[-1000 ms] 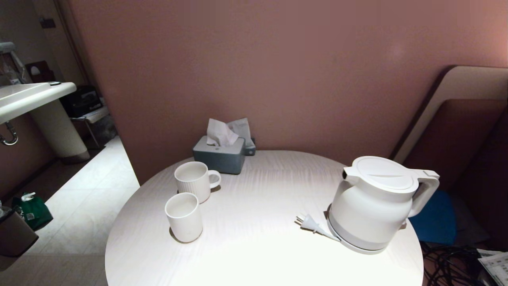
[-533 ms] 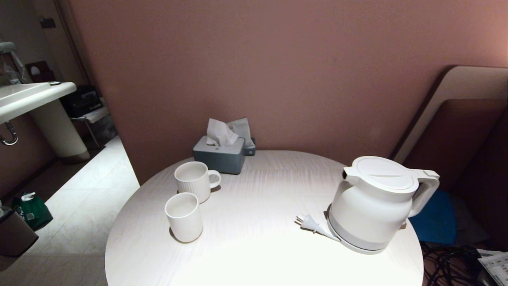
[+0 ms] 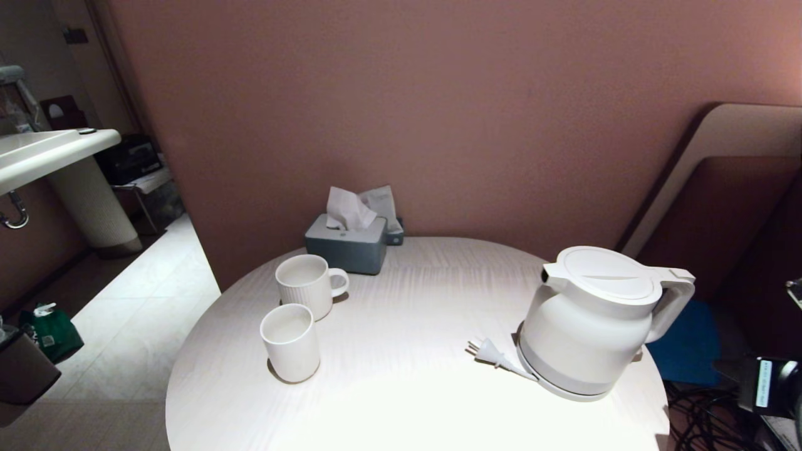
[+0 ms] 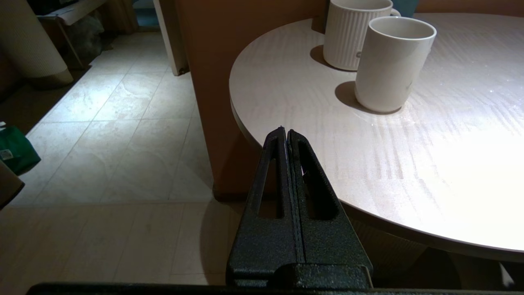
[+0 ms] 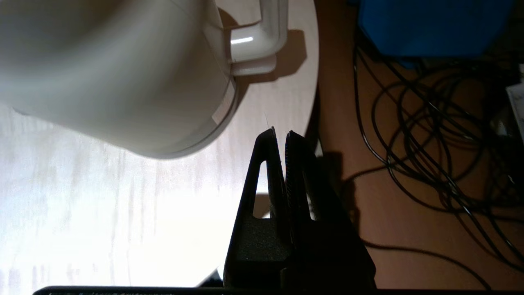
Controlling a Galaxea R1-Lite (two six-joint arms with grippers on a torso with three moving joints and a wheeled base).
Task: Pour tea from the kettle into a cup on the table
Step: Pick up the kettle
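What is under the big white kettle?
The kettle sits on a flat round grey base, whose plug lies on the table. The base's middle is covered.

head camera overlooks table [image 3: 401, 388]; wrist cameras skim its edges.

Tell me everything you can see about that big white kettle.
The kettle is white, plastic-looking, with a flat closed lid, a small spout pointing toward the cups and a looped handle on the opposite side. A pale grey band rings its bottom. It stands upright on its round base near the table's right edge. Nothing grips it.
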